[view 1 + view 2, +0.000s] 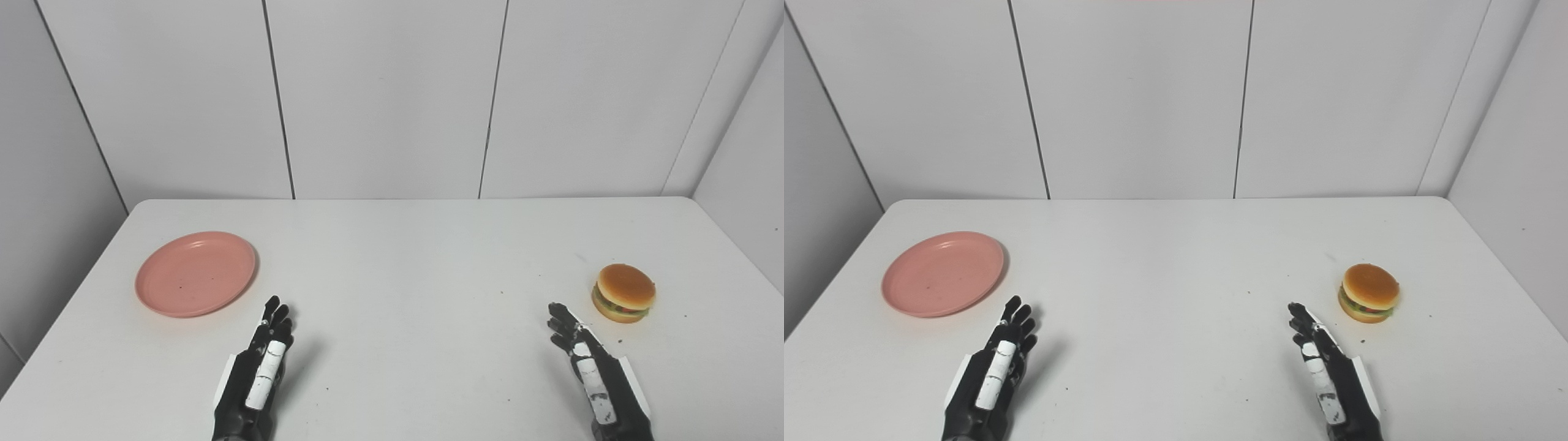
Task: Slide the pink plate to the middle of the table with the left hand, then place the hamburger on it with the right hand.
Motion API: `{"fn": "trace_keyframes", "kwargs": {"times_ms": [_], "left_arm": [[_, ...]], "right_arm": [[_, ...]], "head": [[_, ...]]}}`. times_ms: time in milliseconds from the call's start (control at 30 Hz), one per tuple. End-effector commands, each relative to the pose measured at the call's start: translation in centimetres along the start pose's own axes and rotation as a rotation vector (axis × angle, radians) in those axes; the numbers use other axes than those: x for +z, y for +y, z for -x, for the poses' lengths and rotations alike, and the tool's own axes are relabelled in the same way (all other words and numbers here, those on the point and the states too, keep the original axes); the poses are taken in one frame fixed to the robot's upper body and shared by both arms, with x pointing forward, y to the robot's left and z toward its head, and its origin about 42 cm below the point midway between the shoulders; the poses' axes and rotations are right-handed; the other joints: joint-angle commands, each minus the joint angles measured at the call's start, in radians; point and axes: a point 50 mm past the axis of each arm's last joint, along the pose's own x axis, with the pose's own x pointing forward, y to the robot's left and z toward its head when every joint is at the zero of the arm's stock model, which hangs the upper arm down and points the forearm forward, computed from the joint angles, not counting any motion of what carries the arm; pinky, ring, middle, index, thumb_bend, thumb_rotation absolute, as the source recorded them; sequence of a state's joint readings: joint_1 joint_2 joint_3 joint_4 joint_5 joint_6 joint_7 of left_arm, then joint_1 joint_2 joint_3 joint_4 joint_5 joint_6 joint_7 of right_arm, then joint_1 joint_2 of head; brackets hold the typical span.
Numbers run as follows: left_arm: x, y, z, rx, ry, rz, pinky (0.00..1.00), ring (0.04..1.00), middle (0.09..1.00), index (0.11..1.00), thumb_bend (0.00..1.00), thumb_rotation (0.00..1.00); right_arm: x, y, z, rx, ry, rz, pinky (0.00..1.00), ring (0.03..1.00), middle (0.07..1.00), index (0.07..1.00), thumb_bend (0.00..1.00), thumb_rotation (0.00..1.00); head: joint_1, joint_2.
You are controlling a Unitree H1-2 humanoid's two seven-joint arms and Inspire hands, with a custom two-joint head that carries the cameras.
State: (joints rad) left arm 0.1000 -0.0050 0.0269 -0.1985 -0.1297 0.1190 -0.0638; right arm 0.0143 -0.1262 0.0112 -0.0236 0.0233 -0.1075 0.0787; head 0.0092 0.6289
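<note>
Since the round, shallow pink plastic plate (195, 273) sits out on the left side of the white table (404, 257), well short of the middle, neither step of the task looks started. The plate is empty and lies flat, nearer the left edge than the centre. The toy hamburger with tan bun, green lettuce and a red layer (623, 293) stands upright on the right side of the table, well apart from the plate, so the placing step is also undone. The robot's black left hand (260, 367) rests low at the near edge, just to the near-right of the plate but not touching it; fingers extended and held roughly together, palm edge toward the table, holding nothing. The black right hand (591, 367) mirrors it at the near right, just near-left of the hamburger with a clear gap between fingertips and bun; fingers likewise extended, nothing in its grasp. The middle of the table is bare except for a few dark specks. Judgement: progress is effectively zero, both hands at a ready pose. Remaining: the left hand has to reach far-left to the plate's rim and push or drag it right to centre; then the right hand has to close around the hamburger, lift, carry it left and set it down on the plate.
</note>
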Motion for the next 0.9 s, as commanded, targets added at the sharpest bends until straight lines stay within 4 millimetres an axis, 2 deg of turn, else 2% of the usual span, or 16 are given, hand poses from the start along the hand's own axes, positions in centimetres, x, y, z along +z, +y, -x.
{"fn": "trace_keyframes", "kwargs": {"times_ms": [0, 167, 233, 333, 367, 467, 500, 600, 700, 867], "left_arm": [[0.1, 0.4, 0.7, -0.022, 0.001, -0.016, 1.0, 1.0, 1.0, 0.999, 0.89, 0.78], [-0.3, -0.1, 0.6, -0.026, 0.006, -0.025, 1.0, 1.0, 1.0, 1.0, 0.87, 0.78], [-0.8, -0.7, 0.5, -0.03, 0.008, -0.027, 1.0, 1.0, 1.0, 1.0, 0.86, 0.78], [-1.5, -1.7, 0.2, -0.037, 0.007, -0.036, 1.0, 1.0, 1.0, 1.0, 0.84, 0.78], [-1.8, -2.0, 0.0, -0.039, 0.005, -0.038, 1.0, 0.999, 1.0, 1.0, 0.82, 0.78], [-2.5, -2.7, -0.3, -0.042, -0.001, -0.038, 1.0, 0.997, 1.0, 1.0, 0.79, 0.76], [-2.9, -3.0, -0.4, -0.041, -0.005, -0.041, 1.0, 0.996, 0.998, 0.998, 0.79, 0.76], [-3.8, -3.8, -0.7, -0.039, -0.015, -0.048, 1.0, 0.995, 0.994, 0.994, 0.78, 0.77], [-4.3, -4.2, -0.8, -0.036, -0.022, -0.053, 1.0, 0.997, 0.992, 0.983, 0.82, 0.79], [-5.0, -4.9, -1.0, -0.033, -0.021, -0.05, 1.0, 0.996, 0.988, 0.977, 0.84, 0.78]], "right_arm": [[-0.5, 0.1, -1.1, 0.023, 0.035, 0.007, 0.91, 0.903, 0.91, 0.859, 0.87, 1.0], [-0.9, -0.4, -1.0, 0.019, 0.036, 0.006, 0.91, 0.907, 0.912, 0.858, 0.88, 1.0], [-1.4, -1.0, -1.0, 0.014, 0.042, -0.002, 0.92, 0.91, 0.918, 0.862, 0.89, 1.0], [-2.1, -1.9, -1.0, 0.015, 0.055, -0.016, 0.93, 0.926, 0.936, 0.883, 0.89, 1.0], [-2.3, -2.2, -1.0, 0.016, 0.058, -0.023, 0.94, 0.93, 0.94, 0.89, 0.88, 1.0], [-2.9, -2.9, -1.1, 0.017, 0.067, -0.035, 0.95, 0.932, 0.944, 0.894, 0.87, 1.0], [-3.2, -3.3, -1.1, 0.018, 0.071, -0.038, 0.95, 0.933, 0.942, 0.888, 0.86, 1.0], [-4.0, -4.1, -1.2, 0.016, 0.077, -0.04, 0.96, 0.933, 0.94, 0.883, 0.86, 1.0], [-4.6, -4.5, -1.3, 0.014, 0.073, -0.046, 0.96, 0.94, 0.94, 0.879, 0.86, 1.0], [-5.4, -5.0, -1.6, 0.01, 0.081, -0.04, 0.97, 0.94, 0.934, 0.866, 0.87, 1.0]], "head": [[0.011, -0.005], [0.064, -0.028], [0.117, -0.064], [0.15, -0.091], [0.174, -0.112], [0.191, -0.128], [0.215, -0.154], [0.254, -0.197], [0.27, -0.216], [0.305, -0.274]]}}
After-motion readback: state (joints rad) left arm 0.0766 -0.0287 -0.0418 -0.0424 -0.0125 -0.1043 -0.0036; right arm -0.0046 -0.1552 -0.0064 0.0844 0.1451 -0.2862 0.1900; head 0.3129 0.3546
